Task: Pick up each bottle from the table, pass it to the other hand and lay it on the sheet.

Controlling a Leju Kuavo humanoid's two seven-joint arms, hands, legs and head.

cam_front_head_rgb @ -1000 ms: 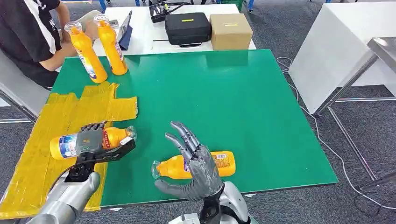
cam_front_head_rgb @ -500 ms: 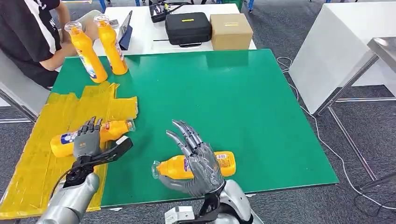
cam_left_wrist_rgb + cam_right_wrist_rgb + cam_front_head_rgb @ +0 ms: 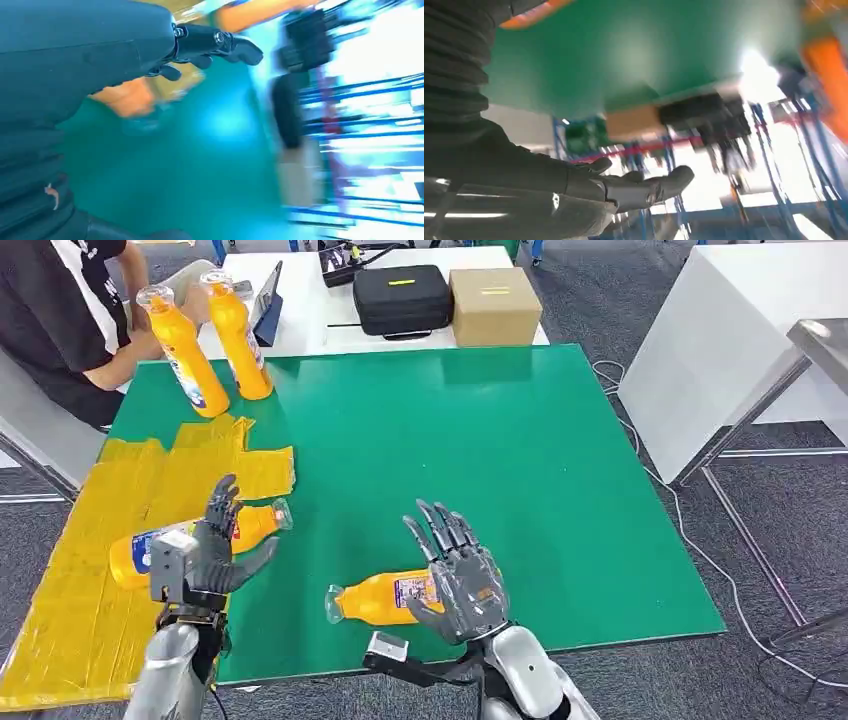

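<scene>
One orange bottle (image 3: 140, 549) lies on its side on the yellow sheet (image 3: 120, 490), its clear cap toward the green table. My left hand (image 3: 208, 548) hovers just in front of it, fingers spread, holding nothing. A second orange bottle (image 3: 372, 598) lies on the green table (image 3: 480, 440) near the front edge, partly behind my right hand (image 3: 463, 578), whose fingers are spread and raised. Two more orange bottles (image 3: 182, 345) (image 3: 240, 335) stand at the table's far left corner. The wrist views are blurred; the left hand (image 3: 210, 42) and right hand (image 3: 634, 187) show open fingers there.
A person in black sits at the far left, a hand by the standing bottles. Behind the green table a white table carries a black case (image 3: 402, 300), a cardboard box (image 3: 494, 306) and a tablet (image 3: 268, 310). A white table leg frame stands at the right.
My left hand has risen away from the bottle on the sheet, fingers still open. My right hand has shifted right and turned, uncovering more of the bottle on the table.
</scene>
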